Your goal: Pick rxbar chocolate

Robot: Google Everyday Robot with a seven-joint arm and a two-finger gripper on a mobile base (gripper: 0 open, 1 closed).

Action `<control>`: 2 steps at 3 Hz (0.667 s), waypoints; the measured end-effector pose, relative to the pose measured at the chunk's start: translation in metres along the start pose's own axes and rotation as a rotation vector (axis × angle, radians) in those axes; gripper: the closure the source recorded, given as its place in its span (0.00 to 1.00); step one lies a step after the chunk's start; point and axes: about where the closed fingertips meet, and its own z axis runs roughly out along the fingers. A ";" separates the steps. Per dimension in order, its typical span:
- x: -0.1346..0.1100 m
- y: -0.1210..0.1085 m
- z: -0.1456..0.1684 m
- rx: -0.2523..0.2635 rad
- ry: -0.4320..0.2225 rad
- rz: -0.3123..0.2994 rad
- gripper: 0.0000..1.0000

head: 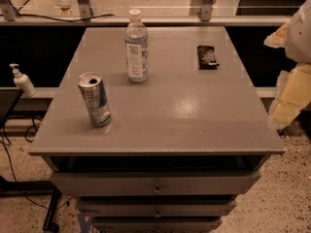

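3 things sit on the grey table [184, 110], and none of them is in hand. Off the table's left side, at about 9 o'clock, a small pump dispenser [20, 80] stands on a lower ledge. On the table itself, an opened drink can [95, 99] stands upright at about 8 o'clock. A clear water bottle [136, 45] with a white cap stands upright at about 11 o'clock, apart from the can. The rxbar chocolate [207, 56] lies flat at about 1 o'clock, near the far right of the top, well apart from the bottle and touching nothing else. The gripper [293, 84] shows only as pale, blurred shapes off the table's right edge at about 3 o'clock, well apart from the bar. It is spread fully open. I judge the approach to be the step in hand, with no reach over the table begun. The next move calls for carrying the gripper toward 10 o'clock from where it hangs until it is over the bar. It should then line up across the bar's narrow width and descend very low, since so thin a wrapper hugs the table.
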 end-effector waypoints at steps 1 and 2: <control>0.000 0.000 0.000 0.000 0.000 0.000 0.00; -0.005 -0.007 0.005 0.027 -0.009 -0.020 0.00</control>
